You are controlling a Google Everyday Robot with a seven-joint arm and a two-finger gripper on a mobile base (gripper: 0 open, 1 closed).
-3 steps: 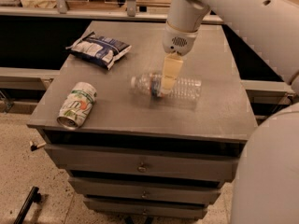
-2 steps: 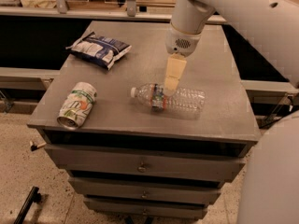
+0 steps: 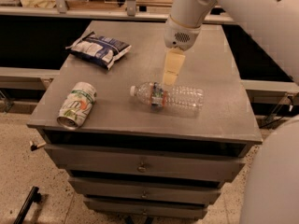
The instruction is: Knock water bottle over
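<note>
In the camera view the water bottle [image 3: 169, 97] is lying on its side on the cabinet top [image 3: 219, 55], so the knocking seems done, while the gripper [image 3: 169, 78] is hovering just above it, holding nothing visible, openness impossible to tell.

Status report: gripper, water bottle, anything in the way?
Gripper just above water bottle. Bottle down on its side. Soda can and snack bag apart, not blocking.

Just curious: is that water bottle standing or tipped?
Tipped: the water bottle lies on its side, cap toward the can; the gripper hangs above it.
</note>
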